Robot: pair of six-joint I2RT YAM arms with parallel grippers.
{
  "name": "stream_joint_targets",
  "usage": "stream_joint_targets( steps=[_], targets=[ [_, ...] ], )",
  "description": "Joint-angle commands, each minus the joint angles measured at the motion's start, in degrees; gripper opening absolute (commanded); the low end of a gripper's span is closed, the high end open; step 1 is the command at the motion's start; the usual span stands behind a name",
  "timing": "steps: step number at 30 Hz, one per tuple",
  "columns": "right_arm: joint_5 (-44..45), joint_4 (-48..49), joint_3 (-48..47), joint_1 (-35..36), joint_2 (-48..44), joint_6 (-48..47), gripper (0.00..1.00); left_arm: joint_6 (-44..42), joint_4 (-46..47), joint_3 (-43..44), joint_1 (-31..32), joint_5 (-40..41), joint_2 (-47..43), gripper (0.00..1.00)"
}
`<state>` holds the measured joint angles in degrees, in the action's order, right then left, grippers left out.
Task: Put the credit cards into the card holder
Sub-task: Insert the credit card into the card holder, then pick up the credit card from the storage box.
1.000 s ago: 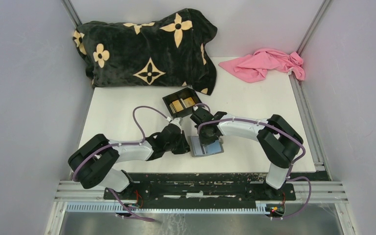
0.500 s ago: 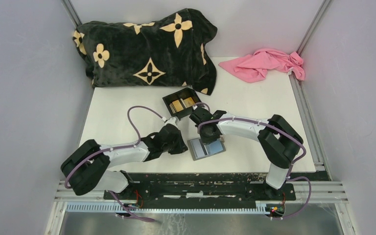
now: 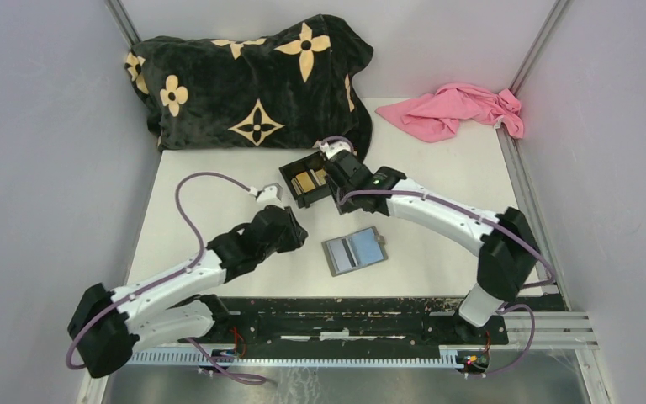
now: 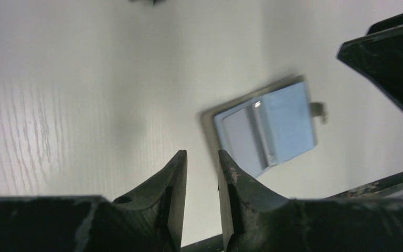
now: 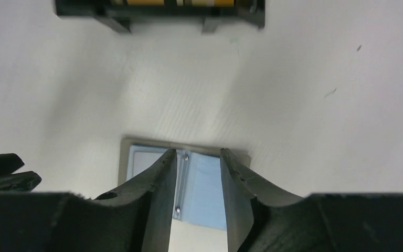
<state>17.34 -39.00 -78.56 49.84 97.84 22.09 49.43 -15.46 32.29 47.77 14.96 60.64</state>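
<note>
The card holder (image 3: 353, 251) lies open and flat on the white table, grey outside and light blue inside; it also shows in the left wrist view (image 4: 265, 126). Gold credit cards (image 3: 313, 178) stand in a black box (image 3: 301, 187). My left gripper (image 3: 299, 236) is open and empty, just left of the card holder, apart from it (image 4: 202, 157). My right gripper (image 3: 341, 181) hangs open and empty over the box's right side. Between its fingers (image 5: 198, 153) the card holder (image 5: 204, 181) shows on the table below.
A black blanket with tan flowers (image 3: 252, 80) is bunched at the back left. A pink cloth (image 3: 458, 109) lies at the back right. The black box's edge (image 5: 160, 11) fills the top of the right wrist view. Grey walls close in both sides.
Both grippers have opened and left the card holder. The left arm drew back to the left; the right arm rose and went back toward the black box. The card holder now lies uncovered.
</note>
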Motion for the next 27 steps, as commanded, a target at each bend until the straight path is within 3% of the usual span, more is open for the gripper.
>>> stream_joint_targets(
  steps=[1,4,7,8,10,11,14,16,18,25,27],
  targets=[
    [4.0,12.7,-2.4,-1.1,-7.1,-5.7,0.42,-4.5,-3.3,6.3,0.3,11.1,-8.1,0.43],
    [-2.9,18.8,-3.9,-4.5,-5.5,-1.9,0.4,-4.4,-3.4,6.7,0.2,15.4,-10.5,0.79],
    [-7.7,16.1,-11.5,-7.6,0.0,1.2,0.41,-1.8,-1.6,5.7,-0.1,17.6,-11.4,0.98],
    [-8.9,15.0,-14.0,-8.2,1.9,0.9,0.44,-2.0,-0.3,5.2,-0.3,17.6,-11.3,0.99],
    [-12.2,13.4,-18.6,-9.6,4.9,-0.2,0.67,-1.9,0.2,5.5,-0.9,17.7,-9.8,0.99],
    [-14.3,13.1,-20.2,-10.5,6.1,-0.6,0.74,-1.9,-0.4,6.4,-1.7,17.4,-8.3,0.99],
    [-22.5,15.3,-22.6,-13.6,8.4,-1.4,0.87,-1.7,-3.3,10.0,-4.5,14.9,-3.9,0.99],
    [-24.3,18.5,-22.4,-15.5,9.5,-0.8,0.9,-1.5,-3.8,11.5,-6.5,13.2,-1.3,0.99],
    [-25.1,18.3,-24.8,-16.7,11.8,-1.2,0.85,-0.7,-3.8,12.4,-9.1,11.8,0.9,0.99],
    [-28.0,2.5,-41.4,-17.3,24.0,-7.3,0.57,-0.3,-0.3,15.3,-17.1,6.3,9.2,0.99],
    [-28.1,0.4,-43.4,-17.5,26.2,-7.9,0.53,-0.6,0.4,16.8,-18.1,5.0,12.1,1.0]
  ],
)
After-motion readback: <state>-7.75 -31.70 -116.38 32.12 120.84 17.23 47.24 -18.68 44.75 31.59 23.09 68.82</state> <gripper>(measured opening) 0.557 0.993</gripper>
